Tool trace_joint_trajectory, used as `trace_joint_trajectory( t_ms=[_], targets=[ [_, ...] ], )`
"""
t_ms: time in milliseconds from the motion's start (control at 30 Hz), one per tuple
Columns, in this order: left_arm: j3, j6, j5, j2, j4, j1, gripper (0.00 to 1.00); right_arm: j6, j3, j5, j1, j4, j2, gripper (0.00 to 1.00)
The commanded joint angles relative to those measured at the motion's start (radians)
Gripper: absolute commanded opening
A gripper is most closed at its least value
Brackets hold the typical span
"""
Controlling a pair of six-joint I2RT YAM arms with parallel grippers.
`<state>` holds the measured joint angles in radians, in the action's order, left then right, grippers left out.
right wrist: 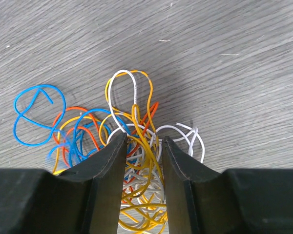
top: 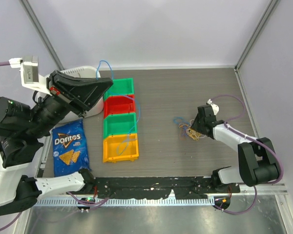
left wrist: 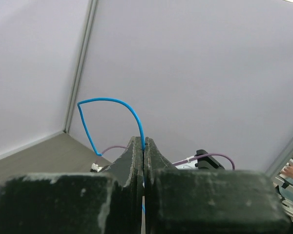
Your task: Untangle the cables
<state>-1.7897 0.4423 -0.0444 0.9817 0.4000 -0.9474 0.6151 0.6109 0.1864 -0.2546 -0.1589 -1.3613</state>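
Note:
A tangle of blue, orange, yellow and white cables (top: 187, 130) lies on the table at the right. In the right wrist view the tangle (right wrist: 133, 111) spreads ahead of and between my fingers. My right gripper (right wrist: 142, 140) is open and straddles yellow and white strands; it also shows in the top view (top: 195, 126). My left gripper (top: 109, 84) is raised over the far bins and is shut on a blue cable (top: 103, 64). That blue cable (left wrist: 112, 101) arcs up out of the shut left gripper (left wrist: 144, 143) in the left wrist view, and its tail hangs down toward the bins.
A column of bins stands left of centre: green (top: 120, 87), red (top: 129, 106), green (top: 113, 126), orange (top: 110, 152). A blue Doritos bag (top: 69, 146) lies at the left. The arm bases and a black rail (top: 156, 187) run along the near edge.

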Motion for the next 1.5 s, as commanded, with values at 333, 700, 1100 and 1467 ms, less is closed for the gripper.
trace_joint_trajectory(
  t_ms=[333,700,1100,1467],
  targets=[
    [0.035,-0.028,0.176,0.018,0.082,-0.004,0.00,-0.146,0.157,-0.051,0.017,-0.185,0.221,0.68],
    [0.069,0.006,0.250,0.048,0.126,-0.004,0.00,-0.323,0.467,-0.192,-0.049,-0.367,0.300,0.71],
    [0.102,0.062,0.213,0.077,0.115,-0.004,0.00,-0.097,0.501,-0.976,-0.350,0.209,0.245,0.73],
    [0.118,0.098,0.207,0.077,0.099,-0.004,0.00,0.012,0.451,-0.800,-0.485,0.367,0.191,0.70]
  ],
)
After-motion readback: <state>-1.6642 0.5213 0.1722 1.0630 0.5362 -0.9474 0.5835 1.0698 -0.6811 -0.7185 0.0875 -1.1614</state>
